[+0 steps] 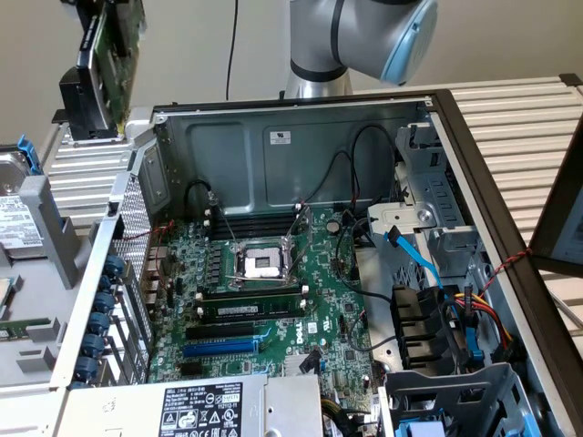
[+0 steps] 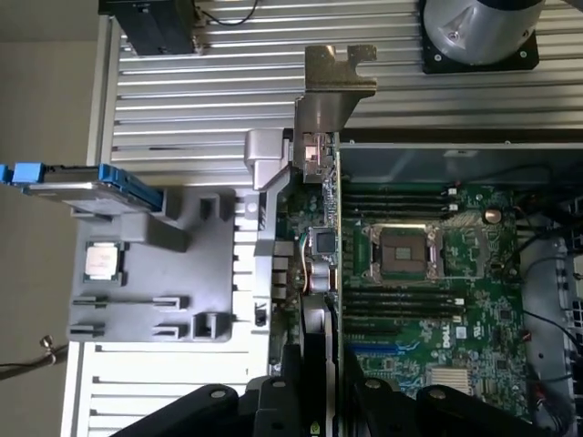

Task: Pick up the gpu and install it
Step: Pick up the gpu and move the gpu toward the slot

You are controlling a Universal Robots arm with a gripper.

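Note:
The gpu (image 1: 114, 50), a green card with a black shroud, hangs in the air at the exterior view's upper left, above a black stand (image 1: 86, 109) and outside the open computer case (image 1: 301, 137). In the wrist view I see the gpu (image 2: 321, 264) edge-on, its silver end bracket (image 2: 335, 86) pointing away from me. My gripper (image 2: 314, 405) is shut on the card, black fingers (image 2: 273, 401) on either side of it. Below lies the green motherboard (image 1: 273, 300) with its blue slot (image 1: 223, 348).
A RAM stick (image 1: 250, 309) sits in the motherboard, and cables and drive cages (image 1: 437, 319) fill the case's right side. A grey tray (image 2: 155, 273) holds a CPU chip (image 2: 102, 262) and a blue-railed drive (image 2: 82, 182). The arm's base (image 1: 319, 45) stands behind the case.

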